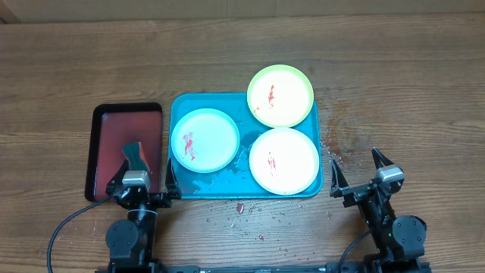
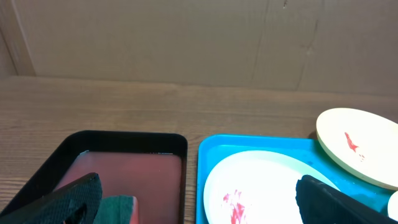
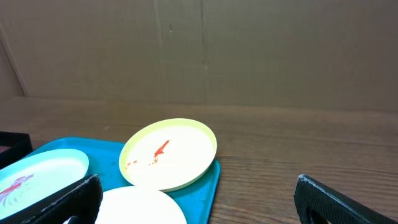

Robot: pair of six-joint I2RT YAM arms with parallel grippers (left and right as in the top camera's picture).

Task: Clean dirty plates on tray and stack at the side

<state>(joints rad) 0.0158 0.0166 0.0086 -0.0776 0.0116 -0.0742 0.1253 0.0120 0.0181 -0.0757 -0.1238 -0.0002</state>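
Cleaning had not yet begun: you had both arms parked at the near edge of the wooden table (image 1: 242,45), hands empty.

Far left, the small black-rimmed dark red rectangular tray (image 1: 106,152) held a dark green-and-red wiping pad (image 1: 136,154). Your left gripper (image 1: 144,186) sat at its near end, jaws wide apart on nothing. Next along, the large turquoise plastic tray (image 1: 227,180) carried all three round plastic plates, each one streaked red. The light blue plate (image 1: 204,139) lay at its left and the cream-yellow plate (image 1: 284,161) at near right. The lime green plate (image 1: 280,95) sat far right, hanging over the rim. Your right gripper (image 1: 355,176) waited off the tray's near right corner, jaws spread too, gripping nothing. To my eye the next move was yours on the left: drop onto that pad, close on it, then carry it across to the blue plate.
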